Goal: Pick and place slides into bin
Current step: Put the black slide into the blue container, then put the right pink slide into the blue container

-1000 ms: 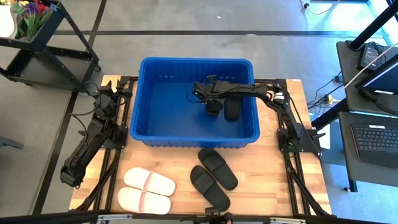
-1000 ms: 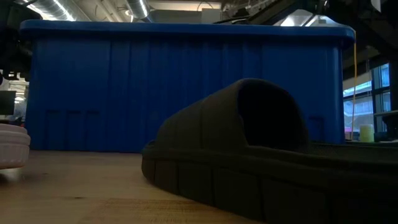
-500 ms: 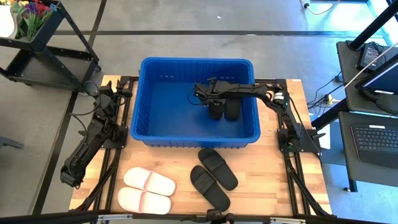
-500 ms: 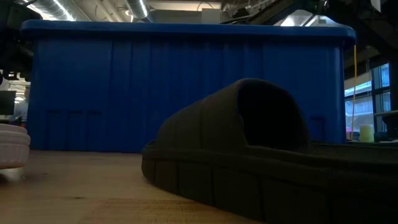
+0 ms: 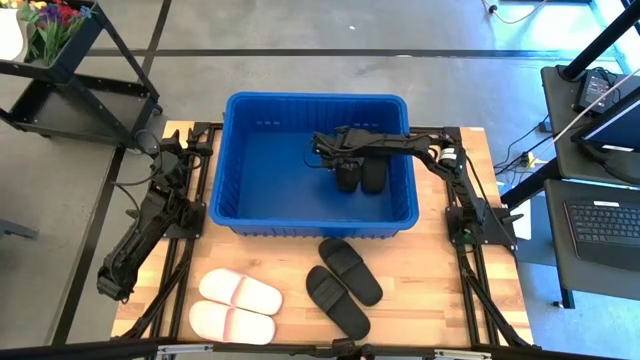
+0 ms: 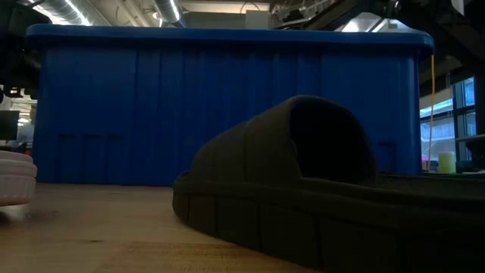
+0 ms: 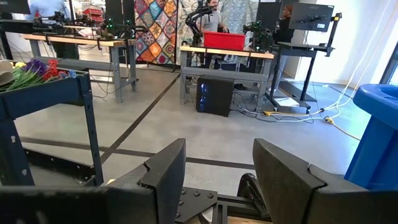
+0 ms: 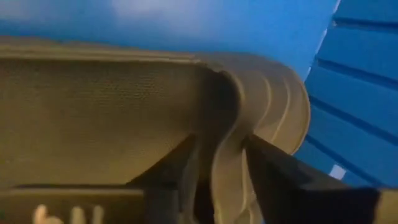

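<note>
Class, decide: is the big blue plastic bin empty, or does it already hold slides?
Not empty. The blue plastic bin holds two black slides, side by side, under the right gripper.

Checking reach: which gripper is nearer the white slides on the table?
Left. The left gripper sits by the table's left edge, up-table of the white slides; the right gripper is inside the bin.

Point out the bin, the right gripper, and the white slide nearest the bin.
bin (image 5: 240, 215), high view, near-left corner of the rolled rim.
right gripper (image 5: 345, 171), high view, between its fingertips, clamped on a black slide's strap inside the bin.
white slide (image 5: 241, 291), high view, middle of its strap.
</note>
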You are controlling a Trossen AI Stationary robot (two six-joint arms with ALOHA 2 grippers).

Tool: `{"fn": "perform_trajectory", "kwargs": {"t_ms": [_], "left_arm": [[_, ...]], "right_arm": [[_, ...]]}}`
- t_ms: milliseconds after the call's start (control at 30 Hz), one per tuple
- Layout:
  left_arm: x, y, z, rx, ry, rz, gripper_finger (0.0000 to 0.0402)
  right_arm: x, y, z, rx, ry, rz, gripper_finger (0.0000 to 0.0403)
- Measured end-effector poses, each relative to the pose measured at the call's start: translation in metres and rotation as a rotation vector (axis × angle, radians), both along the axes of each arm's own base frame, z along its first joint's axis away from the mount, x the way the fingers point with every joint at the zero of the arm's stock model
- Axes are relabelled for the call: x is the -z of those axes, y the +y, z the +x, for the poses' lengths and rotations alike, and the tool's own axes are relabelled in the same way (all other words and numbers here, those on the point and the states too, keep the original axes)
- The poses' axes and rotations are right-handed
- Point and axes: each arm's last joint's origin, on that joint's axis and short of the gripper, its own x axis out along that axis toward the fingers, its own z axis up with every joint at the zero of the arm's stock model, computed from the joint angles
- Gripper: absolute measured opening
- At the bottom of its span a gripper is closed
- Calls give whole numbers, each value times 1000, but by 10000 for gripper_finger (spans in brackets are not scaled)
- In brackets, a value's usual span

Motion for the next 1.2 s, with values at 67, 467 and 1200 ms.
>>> {"fn": "perform_trajectory", "kwargs": {"t_ms": [67, 467, 1200], "left_arm": [[0, 0, 0, 0, 0, 0, 183], [0, 0, 0, 0, 0, 0, 183], [0, 0, 0, 0, 0, 0, 183]], "right_arm": [[0, 0, 0, 19, -9, 2, 160], [-2, 3, -2, 85, -29, 14, 237], [-139, 35, -38, 285, -564, 15, 239]]}}
